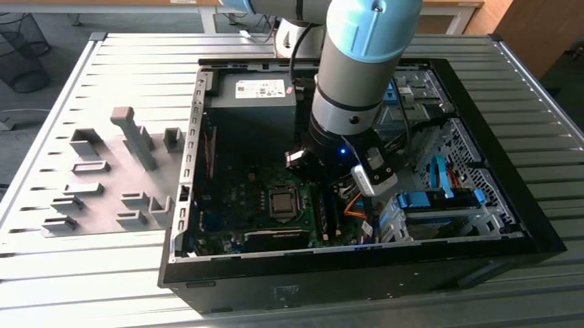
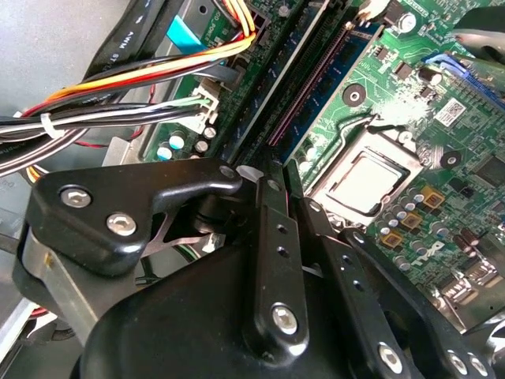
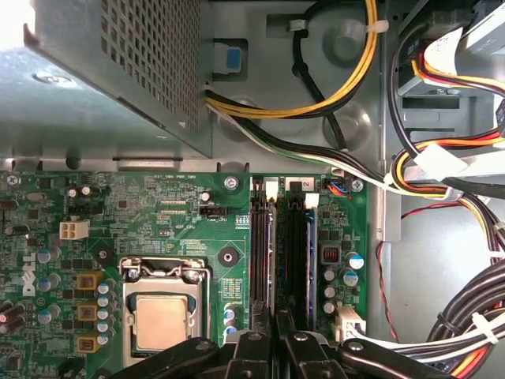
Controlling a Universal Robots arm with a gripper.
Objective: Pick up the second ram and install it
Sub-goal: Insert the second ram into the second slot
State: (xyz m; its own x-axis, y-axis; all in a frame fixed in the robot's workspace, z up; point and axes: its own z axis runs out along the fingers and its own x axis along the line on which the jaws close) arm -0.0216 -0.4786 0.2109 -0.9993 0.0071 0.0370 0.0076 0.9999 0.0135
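1. Locate the gripper (image 3: 276,347). It hangs low inside the open computer case (image 1: 511,232), directly over the memory slots (image 3: 293,253) of the motherboard (image 3: 158,213). These slots lie beside the CPU socket (image 3: 162,316).

2. Check the state of the gripper. It is clenched, but you cannot tell from these views whether it grips anything.

3. Locate the second ram (image 1: 321,212). In the exterior view, a thin blue board stands on edge in the slot bank, just to the exterior view's right of the CPU socket. It sits directly below the wrist. Treat it as the task's part, but note that you cannot confirm which stick in the bank it is.

4. Assess progress. The grey fixture plate (image 1: 100,191) on the table beside the case carries no blue stick, so the pick-up appears complete. The part is at the slots, so the work appears to be in the insertion stage. Whether the board is fully seated and its end latches are closed cannot be confirmed.

5. Note the orientation. The long axis runs along the slot. One end points toward the power supply (image 1: 251,102) and the other toward the near wall of the case. The flat faces are upright. You cannot determine which end carries the label.
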